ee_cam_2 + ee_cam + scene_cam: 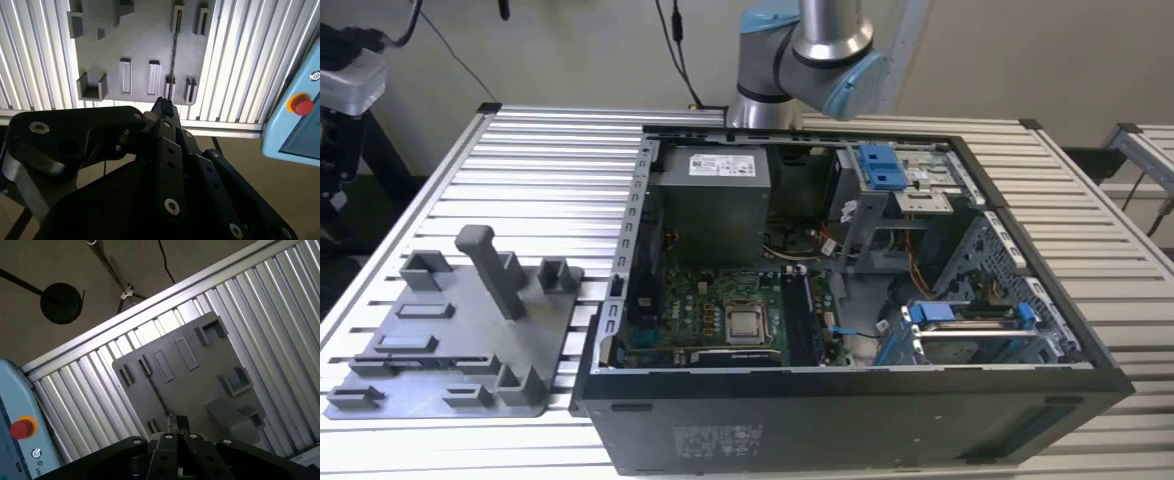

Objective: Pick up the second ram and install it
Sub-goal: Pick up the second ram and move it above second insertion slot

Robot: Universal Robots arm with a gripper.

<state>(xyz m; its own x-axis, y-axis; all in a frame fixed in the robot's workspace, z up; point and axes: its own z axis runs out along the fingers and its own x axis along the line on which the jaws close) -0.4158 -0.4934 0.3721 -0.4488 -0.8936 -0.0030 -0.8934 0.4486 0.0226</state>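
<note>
The second ram [173, 55] is a thin dark stick seen edge-on, standing in the slots of the grey holder tray [140, 45] on the slatted table. In the first wrist view the ram [156, 390] runs across the same tray [200, 385]. My gripper [162, 106] hangs high above the tray, its fingertips over one end of the stick. The fingers are drawn together and nothing is between them; in the first wrist view the gripper [176, 421] stands the same way. The exterior view has the tray [454, 330] at its left.
An open computer case [854, 400] lies on the table [547, 160] at the exterior view's right, with its motherboard [720, 310] and power supply [710, 200] exposed. A pale blue pendant with a red button [301, 106] lies beyond the table edge. The arm [814, 50] rises behind the case.
</note>
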